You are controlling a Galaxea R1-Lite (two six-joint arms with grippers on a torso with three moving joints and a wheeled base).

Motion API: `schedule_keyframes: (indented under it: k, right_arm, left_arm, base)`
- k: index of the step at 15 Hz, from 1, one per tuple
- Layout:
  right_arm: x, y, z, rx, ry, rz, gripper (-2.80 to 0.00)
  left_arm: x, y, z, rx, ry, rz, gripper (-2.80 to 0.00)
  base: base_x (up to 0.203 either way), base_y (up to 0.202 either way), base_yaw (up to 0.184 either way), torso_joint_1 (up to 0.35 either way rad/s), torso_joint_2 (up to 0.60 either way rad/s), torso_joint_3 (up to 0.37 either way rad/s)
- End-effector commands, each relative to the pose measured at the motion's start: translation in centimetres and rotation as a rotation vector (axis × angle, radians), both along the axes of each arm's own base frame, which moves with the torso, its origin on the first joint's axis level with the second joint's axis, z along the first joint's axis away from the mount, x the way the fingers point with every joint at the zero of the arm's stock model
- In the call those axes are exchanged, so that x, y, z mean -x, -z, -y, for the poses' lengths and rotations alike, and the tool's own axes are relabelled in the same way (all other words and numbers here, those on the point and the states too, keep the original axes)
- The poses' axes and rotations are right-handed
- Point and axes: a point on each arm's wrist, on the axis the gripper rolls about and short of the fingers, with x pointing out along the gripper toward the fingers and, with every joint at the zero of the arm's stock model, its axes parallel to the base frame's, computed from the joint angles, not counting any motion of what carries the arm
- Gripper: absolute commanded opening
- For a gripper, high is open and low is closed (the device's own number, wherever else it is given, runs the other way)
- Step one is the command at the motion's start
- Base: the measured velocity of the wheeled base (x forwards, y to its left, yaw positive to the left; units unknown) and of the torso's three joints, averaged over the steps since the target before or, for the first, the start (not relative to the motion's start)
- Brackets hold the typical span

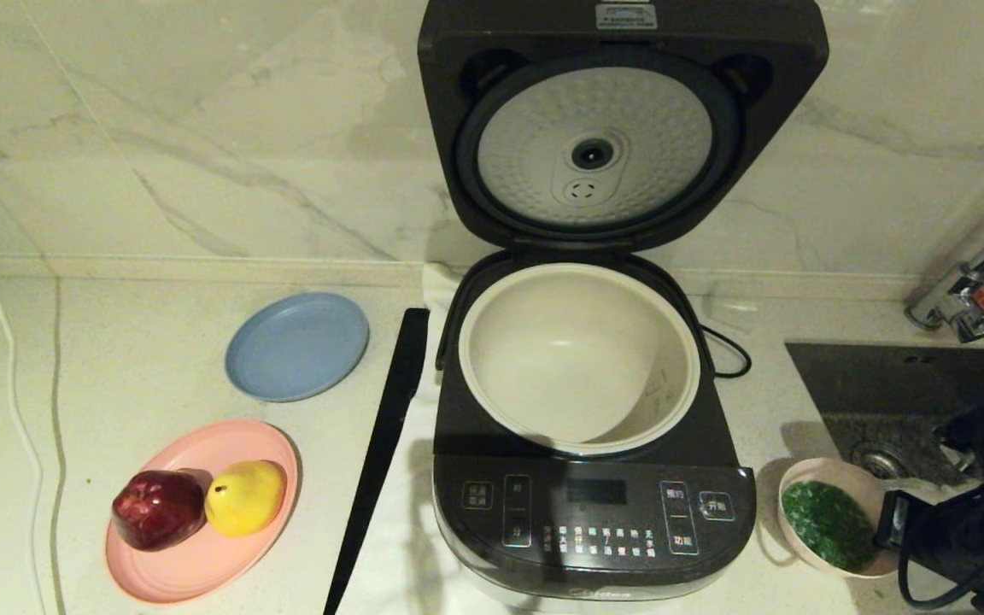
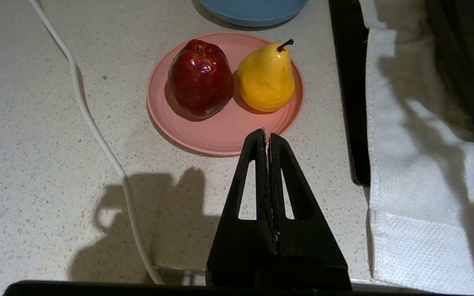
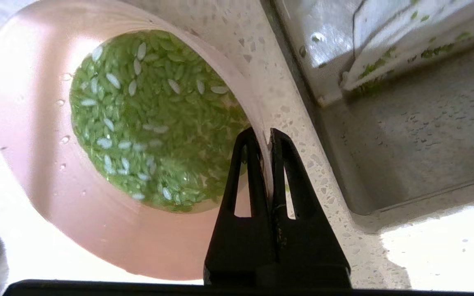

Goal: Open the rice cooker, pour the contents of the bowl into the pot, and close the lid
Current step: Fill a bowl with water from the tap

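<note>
The cooker carries white Chinese labels on its glossy black front panel around a small dark display; the characters are too small to read, and a grey sticker at the top edge of the raised lid is likewise illegible. The cooker is a dark, rounded-square body standing on the pale speckled counter before a marbled wall, its lid hinged upright at the back to show a dimpled silver disc with a dark centre vent. Inside sits the pot, round, deep and cream-white with a wide rim and faint marks on its wall, with nothing in it. The bowl, small, smooth and pale pink, stands on the counter just right of the cooker's front corner, beside the sink, and holds the contents: green grains with a few white ones. The right gripper has its black fingers pinched together on the bowl's rim, one inside and one outside the wall. The left gripper hangs over the counter near a pink plate bearing a glossy red apple and a yellow pear, its fingers pressed together on nothing.
</note>
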Motion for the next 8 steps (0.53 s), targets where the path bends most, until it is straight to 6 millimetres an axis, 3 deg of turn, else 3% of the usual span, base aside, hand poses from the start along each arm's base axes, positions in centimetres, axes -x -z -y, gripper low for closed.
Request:
schedule_keyframes:
  k: [1, 8]
  right_arm:
    - [0.7, -1.6, 0.5, -0.005, 0.022, 0.052, -2.8]
    - [2.5, -5.1, 4.7, -0.15, 0.133, 0.068, -2.8]
  left_arm:
    - [0.0, 0.0, 0.0, 0.0, 0.0, 0.0, -2.8]
    - [0.0, 0.0, 0.0, 0.0, 0.0, 0.0, -2.8]
  base:
    - [0.0, 0.0, 0.0, 0.0, 0.0, 0.0]
    - [0.0, 0.0, 0.0, 0.0, 0.0, 0.0]
